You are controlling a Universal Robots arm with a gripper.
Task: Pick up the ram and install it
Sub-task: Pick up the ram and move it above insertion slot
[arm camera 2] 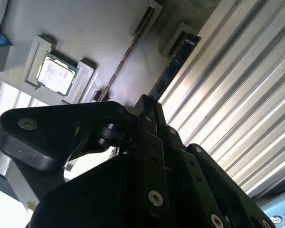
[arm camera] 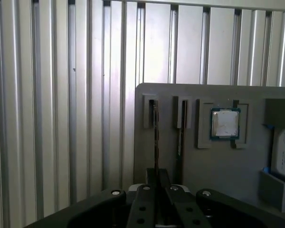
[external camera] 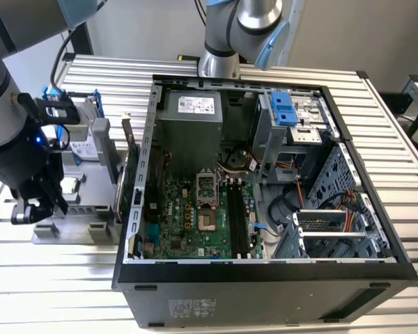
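Note:
The ram [arm camera: 154, 137] is a thin stick held in my gripper above the grey parts tray [arm camera: 218, 171], over the slot farthest from the processor chip. It looks dark blue in the second wrist view [arm camera 2: 175, 64]. My gripper [arm camera: 157, 173] sits in line with it, and the fingers are pressed together on the stick's near end [arm camera 2: 146, 102]. In the exterior view the gripper [external camera: 28, 212] hangs low over the tray [external camera: 70, 233], on the exterior view's left. The motherboard's black memory slots [external camera: 238, 216] lie inside the open computer case [external camera: 265, 278].
A second thin stick [arm camera: 182, 135] stands in the neighbouring slot, beside a processor chip [arm camera: 224, 122]. A hard drive [external camera: 83, 142] stands on the tray and an upright card [external camera: 127, 156] stands by the case. Ribbed metal tabletop [external camera: 390, 104] surrounds everything.

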